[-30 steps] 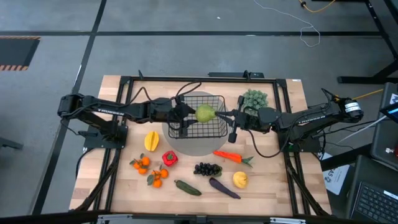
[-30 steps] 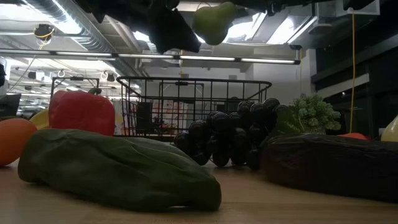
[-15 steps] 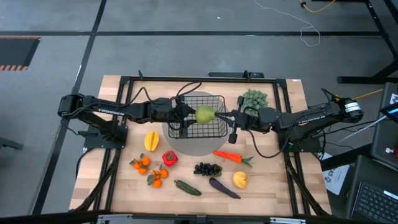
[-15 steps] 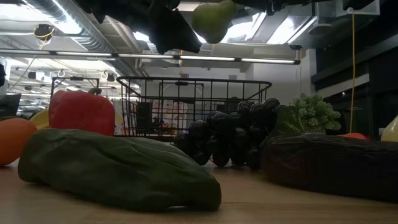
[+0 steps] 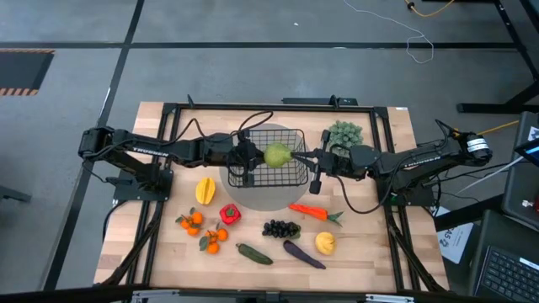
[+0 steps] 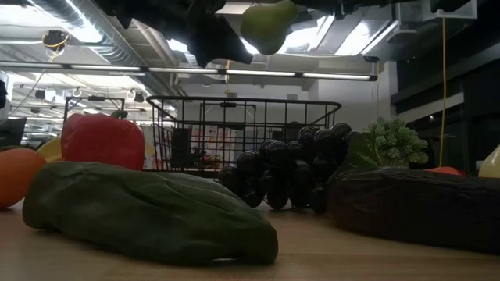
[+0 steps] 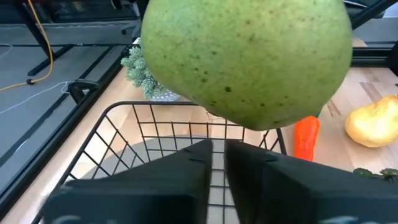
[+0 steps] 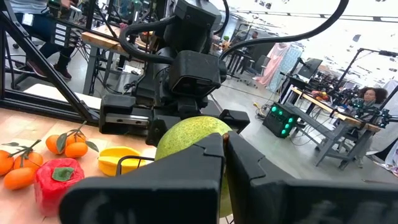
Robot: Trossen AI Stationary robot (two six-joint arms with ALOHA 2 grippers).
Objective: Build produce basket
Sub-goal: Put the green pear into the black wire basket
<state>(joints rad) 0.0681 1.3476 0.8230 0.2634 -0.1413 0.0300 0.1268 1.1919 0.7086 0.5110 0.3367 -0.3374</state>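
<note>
Suspended above the basket (image 5: 274, 160), the green pear (image 5: 277, 155) is clamped in the right pincer (image 5: 296, 156), evidently for release inside. Facing it, the left pincer (image 5: 253, 157) is nearly closed on nothing. Remaining produce lies on the surface (image 5: 362, 244), nearer the viewer.

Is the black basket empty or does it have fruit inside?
Looks empty. From above, the basket shows only bare mesh; the green pear hangs above it at the right gripper, and the other fruit lies on the table.

Both arms reach inward, left gripper (image 5: 249, 156) and right gripper (image 5: 296, 157) fingers closed.
</note>
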